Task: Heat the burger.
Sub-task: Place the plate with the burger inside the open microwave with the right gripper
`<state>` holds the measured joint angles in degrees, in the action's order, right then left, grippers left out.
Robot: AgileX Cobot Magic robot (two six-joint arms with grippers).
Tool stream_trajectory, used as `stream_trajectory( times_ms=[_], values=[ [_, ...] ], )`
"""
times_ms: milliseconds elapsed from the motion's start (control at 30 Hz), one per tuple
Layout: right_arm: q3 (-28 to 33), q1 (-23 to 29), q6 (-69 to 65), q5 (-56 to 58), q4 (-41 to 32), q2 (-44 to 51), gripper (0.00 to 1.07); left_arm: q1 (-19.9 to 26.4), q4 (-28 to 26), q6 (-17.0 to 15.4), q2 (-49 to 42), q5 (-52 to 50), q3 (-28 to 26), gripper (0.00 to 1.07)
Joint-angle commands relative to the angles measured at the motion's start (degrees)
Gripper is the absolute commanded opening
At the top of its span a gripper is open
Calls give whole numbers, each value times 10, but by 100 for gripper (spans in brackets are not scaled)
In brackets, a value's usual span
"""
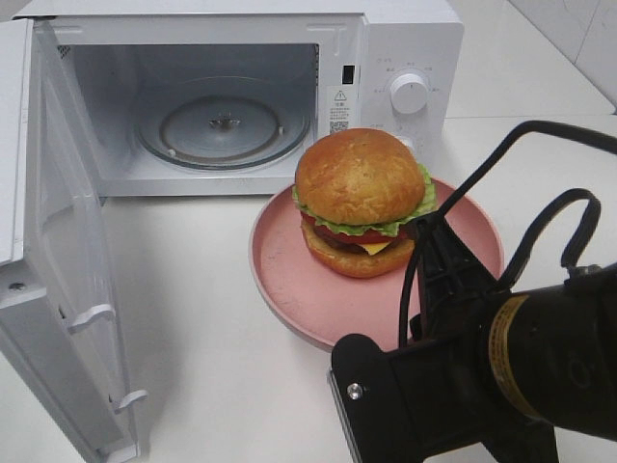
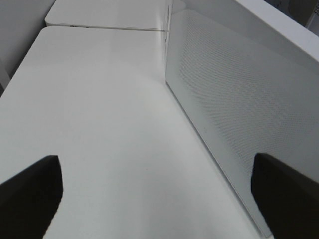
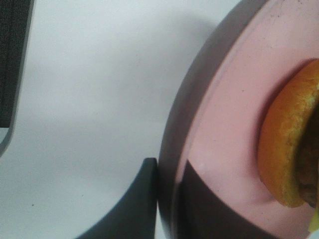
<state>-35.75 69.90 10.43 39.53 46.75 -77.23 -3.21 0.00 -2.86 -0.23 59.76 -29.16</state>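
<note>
The burger, with its golden domed bun, lettuce, tomato, cheese and patty, stands on a round pink plate in front of the open microwave. My right gripper reaches in from the lower right. In the right wrist view this gripper is shut on the plate rim, one finger outside and one inside, with the burger bun close by. My left gripper is open and empty, just beside the microwave door; the high view does not show it.
The microwave door swings out wide on the left toward the table's front. A glass turntable lies inside the cavity. A white knob sits on the control panel. White tabletop lies between door and plate.
</note>
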Motion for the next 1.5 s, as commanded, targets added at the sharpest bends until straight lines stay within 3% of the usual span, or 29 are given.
stream_trajectory(
  times_ms=[33, 300, 733, 1133, 1500],
  values=[
    [-5, -23, 45, -40, 36, 5, 0, 1, 3, 1, -12, -4, 2, 98],
    [-5, -72, 140, -89, 2, 5, 0, 1, 3, 1, -12, -4, 2, 98],
    [-5, -156, 367, -165, -111, 5, 0, 1, 3, 1, -12, -4, 2, 98],
    [-5, -248, 633, -219, -276, 5, 0, 1, 3, 1, -12, -4, 2, 98],
    [-5, -280, 745, -233, -370, 5, 0, 1, 4, 1, -12, -4, 2, 98]
  ],
)
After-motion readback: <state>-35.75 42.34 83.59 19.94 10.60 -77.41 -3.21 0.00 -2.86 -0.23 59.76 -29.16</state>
